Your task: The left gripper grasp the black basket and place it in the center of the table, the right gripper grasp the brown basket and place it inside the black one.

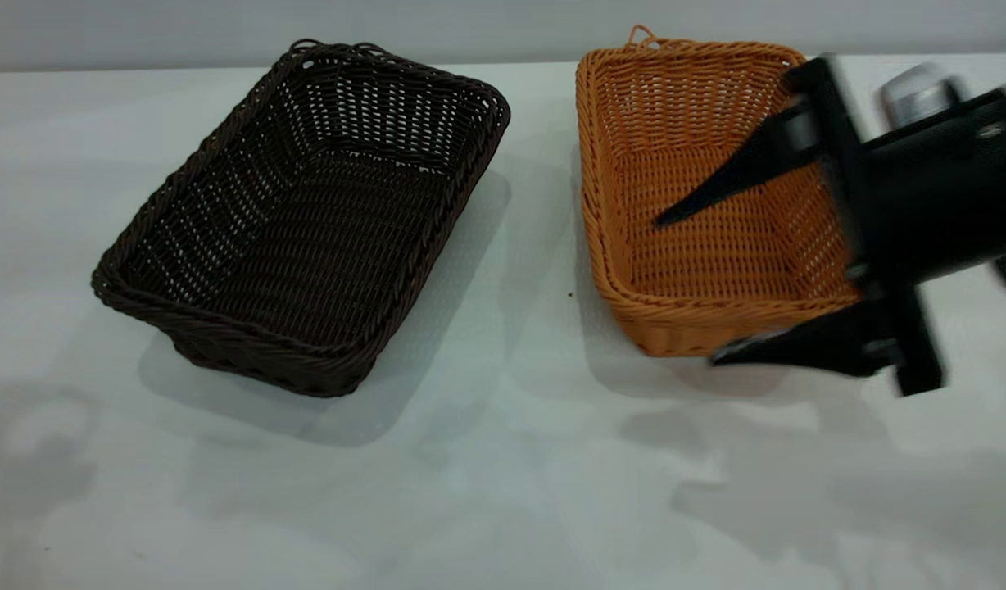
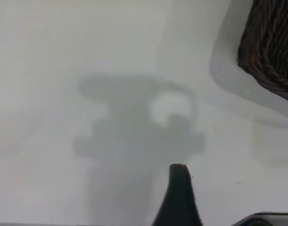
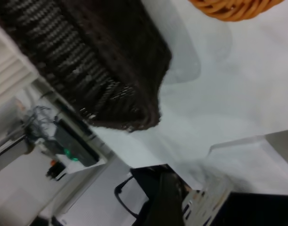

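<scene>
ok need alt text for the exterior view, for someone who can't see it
A black basket and a brown basket sit side by side, apart, on a white table, both empty. From the right, the right gripper reaches in with its fingers open, straddling the brown basket's near corner.

text: none readable | labels: none | far equipment possibly marked, too blurred

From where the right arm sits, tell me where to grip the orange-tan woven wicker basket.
Take the orange-tan woven wicker basket by its braided rim on the right long wall, coming from above. It sits upright and open, so one finger can probably drop inside and one outside. The right end effector is open at that side already.
</scene>
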Action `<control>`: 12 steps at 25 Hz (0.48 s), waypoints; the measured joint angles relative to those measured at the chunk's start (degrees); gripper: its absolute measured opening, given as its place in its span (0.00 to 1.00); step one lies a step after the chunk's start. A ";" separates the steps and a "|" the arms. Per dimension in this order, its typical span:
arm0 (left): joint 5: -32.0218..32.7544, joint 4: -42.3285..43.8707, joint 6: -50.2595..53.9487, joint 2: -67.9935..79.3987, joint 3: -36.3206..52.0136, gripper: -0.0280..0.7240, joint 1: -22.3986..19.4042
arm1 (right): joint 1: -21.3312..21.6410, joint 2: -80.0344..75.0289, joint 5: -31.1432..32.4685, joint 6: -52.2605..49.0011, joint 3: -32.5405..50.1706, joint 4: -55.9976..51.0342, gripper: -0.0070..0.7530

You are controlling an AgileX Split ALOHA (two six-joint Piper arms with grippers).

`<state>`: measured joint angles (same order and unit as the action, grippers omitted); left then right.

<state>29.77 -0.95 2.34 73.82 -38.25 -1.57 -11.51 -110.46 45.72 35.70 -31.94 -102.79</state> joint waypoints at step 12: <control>-3.19 -0.20 -0.06 5.48 -0.88 0.76 0.00 | -2.81 -10.53 -17.23 -13.20 -11.21 -0.99 0.79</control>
<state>26.57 -1.15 2.29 79.29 -39.13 -1.57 -14.32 -120.99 28.50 22.50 -43.15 -103.78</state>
